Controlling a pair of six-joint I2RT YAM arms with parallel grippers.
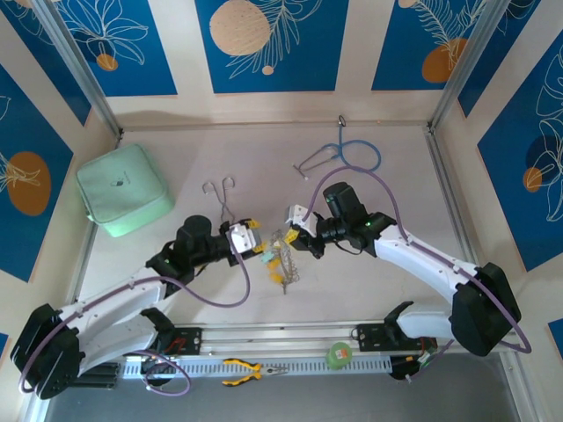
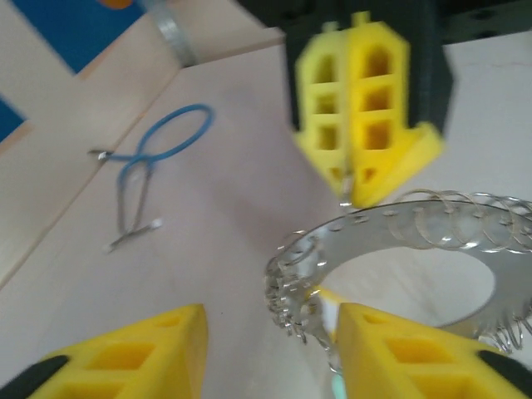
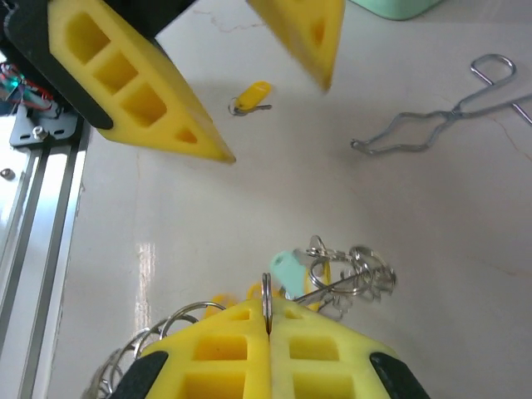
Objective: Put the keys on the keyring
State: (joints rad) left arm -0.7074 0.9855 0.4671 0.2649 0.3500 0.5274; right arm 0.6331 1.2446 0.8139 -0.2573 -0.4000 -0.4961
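Observation:
The keyring (image 1: 283, 255) is a wide silvery ring fringed with small split rings, held up between the two arms. My right gripper (image 3: 268, 320) is shut on the keyring's thin edge (image 3: 267, 291). A teal key (image 3: 285, 270) and yellow keys hang among the ring's loops just beyond it. One loose yellow key (image 3: 251, 96) lies on the table. My left gripper (image 2: 270, 349) is open, with the keyring's fringed rim (image 2: 303, 291) between its fingers, close to the right finger (image 2: 407, 349). In the top view the left gripper (image 1: 251, 239) and right gripper (image 1: 299, 232) face each other across the ring.
Silver forceps (image 1: 222, 195) lie behind the left gripper. A blue-tubed stethoscope (image 1: 347, 156) is at the back. A mint green case (image 1: 123, 189) stands at the left. Yellow-handled pliers (image 1: 251, 371) and a green tape roll (image 1: 339, 354) rest on the near rail.

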